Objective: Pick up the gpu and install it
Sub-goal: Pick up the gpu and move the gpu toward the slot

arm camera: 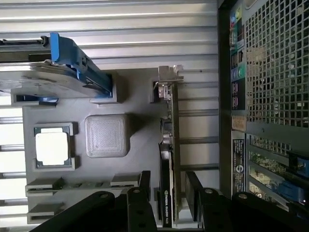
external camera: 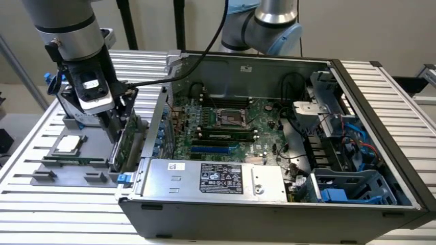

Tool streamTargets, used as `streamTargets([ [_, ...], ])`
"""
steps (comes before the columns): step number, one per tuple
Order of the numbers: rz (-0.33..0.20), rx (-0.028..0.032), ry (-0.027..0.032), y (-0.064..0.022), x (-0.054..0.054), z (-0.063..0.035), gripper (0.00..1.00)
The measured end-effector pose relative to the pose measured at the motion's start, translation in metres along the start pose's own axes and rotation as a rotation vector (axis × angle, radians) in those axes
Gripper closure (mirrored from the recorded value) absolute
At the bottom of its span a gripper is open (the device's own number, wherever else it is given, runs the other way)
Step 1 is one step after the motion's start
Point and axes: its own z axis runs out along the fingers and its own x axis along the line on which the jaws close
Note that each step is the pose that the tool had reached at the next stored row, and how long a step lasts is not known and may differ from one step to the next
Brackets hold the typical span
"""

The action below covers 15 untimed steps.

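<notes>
Between my jaws stands the gpu (arm camera: pixel 171 126), on its long edge, black face toward one finger and green board toward the other. The jaws are spread: in the wrist view I see a thin gap on each side of the card, so the gripper (arm camera: pixel 168 176) straddles it without pinching. In the exterior view the gripper (external camera: pixel 117 133) is low over the card (external camera: pixel 124 149), with the arm coming straight down above it.

The gpu sits in a slot along the edge of the grey tray (arm camera: pixel 137 99) that lies nearest the computer case (arm camera: pixel 270 72), its silver bracket at the end away from my fingers. Further in on the tray there is a raised square block (arm camera: pixel 107 135), and beyond that the CPU chip (arm camera: pixel 52 147) lies flat in its pocket. At the tray's far edge a hard drive (arm camera: pixel 43 77) with blue rails rests in its holder.

The tray (external camera: pixel 65 176) lies on a slatted table (external camera: pixel 41 214), just beside the open case (external camera: pixel 272 217) at the exterior view's left. Inside the case I see the motherboard (external camera: pixel 232 127) and a power supply (external camera: pixel 211 178) along the near wall.
</notes>
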Motion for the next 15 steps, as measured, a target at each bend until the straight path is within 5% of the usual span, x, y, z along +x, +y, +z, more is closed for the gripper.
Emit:
streamTargets([
  [15,0.000,0.0000,0.0000,-0.0008,-0.002,0.0273,0.00],
])
